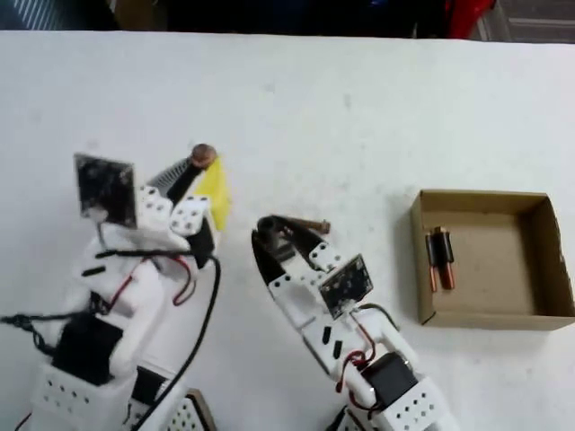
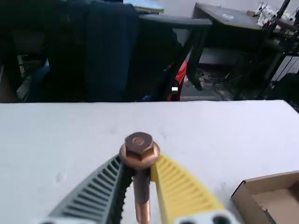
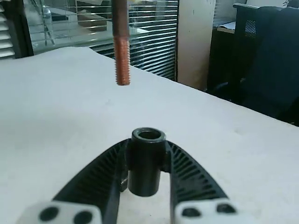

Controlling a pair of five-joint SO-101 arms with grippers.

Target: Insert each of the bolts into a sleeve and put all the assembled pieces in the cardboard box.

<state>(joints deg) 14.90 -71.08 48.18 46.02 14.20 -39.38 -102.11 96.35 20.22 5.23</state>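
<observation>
Copper marked the bolt [image 2: 138,151], which was clamped just under its hexagonal head between the grey and yellow fingers of the left hand [image 1: 203,169], at the left of the bench [image 1: 359,117]. Its shank ran back between those fingers. A black sleeve [image 3: 145,175] was gripped upright in the right hand [image 3: 146,149], near the middle of the bench, with its bore open. The same bolt [image 3: 122,51] was seen just beyond that sleeve, its threaded end apart from the mouth. The left hand carried it. At the right stood the cardboard box [image 1: 503,269], with what appeared to be finished pieces [image 1: 439,259] lying by its left wall.

The insertion step was judged to be in hand. For a clean entry, the thread tip would need to be centred on the bore and the shank brought into line with the sleeve's axis before any push was given. A tilted approach would likely jam on the rim. The sleeve would need to be held firmly, lest it be twisted out on contact.
</observation>
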